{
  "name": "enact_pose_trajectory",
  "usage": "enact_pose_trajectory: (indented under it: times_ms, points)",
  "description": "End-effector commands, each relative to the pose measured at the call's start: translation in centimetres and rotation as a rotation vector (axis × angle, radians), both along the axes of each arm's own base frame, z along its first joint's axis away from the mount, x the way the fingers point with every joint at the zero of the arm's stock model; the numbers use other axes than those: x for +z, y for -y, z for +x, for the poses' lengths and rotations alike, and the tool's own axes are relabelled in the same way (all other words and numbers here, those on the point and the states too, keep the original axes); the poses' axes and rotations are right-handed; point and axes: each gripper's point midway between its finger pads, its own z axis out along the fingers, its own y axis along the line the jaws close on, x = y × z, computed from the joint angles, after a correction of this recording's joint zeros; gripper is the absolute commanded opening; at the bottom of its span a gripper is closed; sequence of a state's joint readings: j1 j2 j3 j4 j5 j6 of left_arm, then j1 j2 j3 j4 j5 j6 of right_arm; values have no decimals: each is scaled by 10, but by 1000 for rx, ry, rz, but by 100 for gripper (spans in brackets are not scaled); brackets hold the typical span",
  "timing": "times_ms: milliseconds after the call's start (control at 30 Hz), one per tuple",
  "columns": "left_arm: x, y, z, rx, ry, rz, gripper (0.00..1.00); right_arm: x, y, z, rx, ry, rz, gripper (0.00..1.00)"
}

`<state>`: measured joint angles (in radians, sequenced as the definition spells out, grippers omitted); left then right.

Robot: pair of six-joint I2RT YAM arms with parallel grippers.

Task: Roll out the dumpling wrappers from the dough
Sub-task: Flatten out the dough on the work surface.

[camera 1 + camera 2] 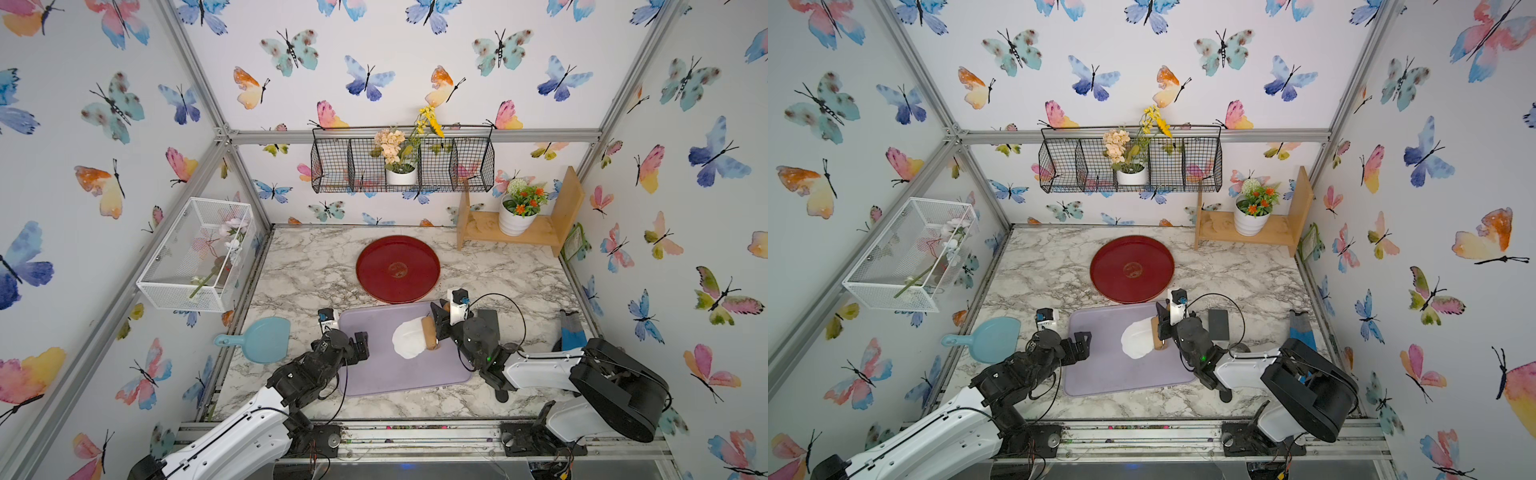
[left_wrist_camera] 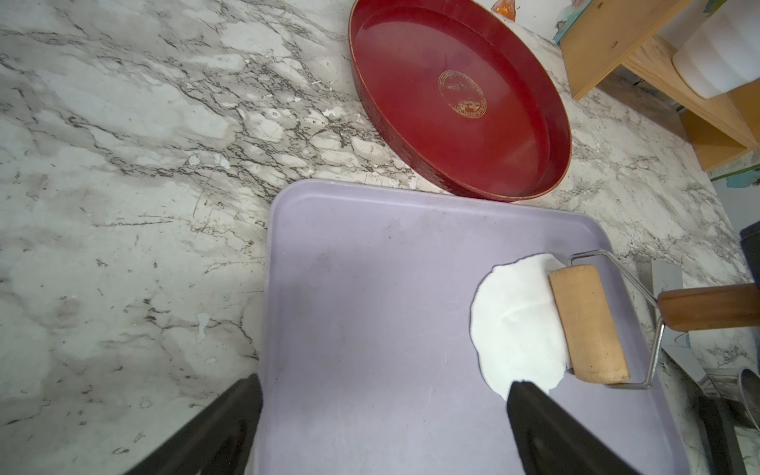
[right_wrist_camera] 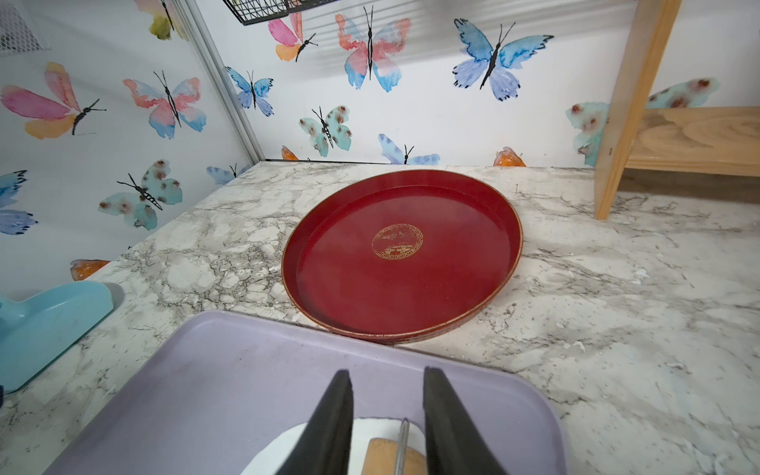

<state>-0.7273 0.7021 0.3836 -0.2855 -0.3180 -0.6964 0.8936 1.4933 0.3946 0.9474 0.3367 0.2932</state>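
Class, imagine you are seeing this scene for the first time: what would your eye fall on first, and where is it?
The butterfly wallpaper covers the walls. A round red tray lies at the back of the marble table, and in front of it the right gripper holds a wooden roller on white dough on a lilac tray.

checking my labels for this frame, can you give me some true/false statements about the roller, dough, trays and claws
1. The wooden roller has its barrel on the dough. True.
2. The red tray is empty. True.
3. The left claw is shut on the dough. False: it is open and holds nothing.
4. The right claw is empty. False: it grips the roller's handle.
5. The dough lies in the red tray. False: it lies on the purple tray.
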Motion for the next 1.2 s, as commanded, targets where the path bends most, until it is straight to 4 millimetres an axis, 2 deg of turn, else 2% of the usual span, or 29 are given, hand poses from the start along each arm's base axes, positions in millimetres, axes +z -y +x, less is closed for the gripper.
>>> enact_pose_trajectory:
  times_ms: [0, 333, 600, 800, 900, 1033, 1167]
  points:
    - [7, -4, 3, 17, 22, 3, 99, -124, 12, -66, 196, -338, -309, 2]
    - [8, -5, 1, 19, 23, 1, 99, -143, 6, -78, 226, -399, -338, 2]
    - [8, -6, 1, 23, 24, 1, 99, -150, -3, -78, 237, -420, -349, 2]
    - [-2, -14, -3, 62, -14, 13, 99, -153, 4, -73, 172, -431, -386, 2]
    - [-14, -28, -5, 151, -45, 16, 99, -142, 18, -60, 49, -418, -394, 2]
    - [-28, -37, -9, 209, -99, -7, 99, -117, 45, -41, -153, -371, -403, 2]
    - [-44, -44, -14, 257, -142, -19, 99, -86, 32, -39, -95, -304, -345, 2]
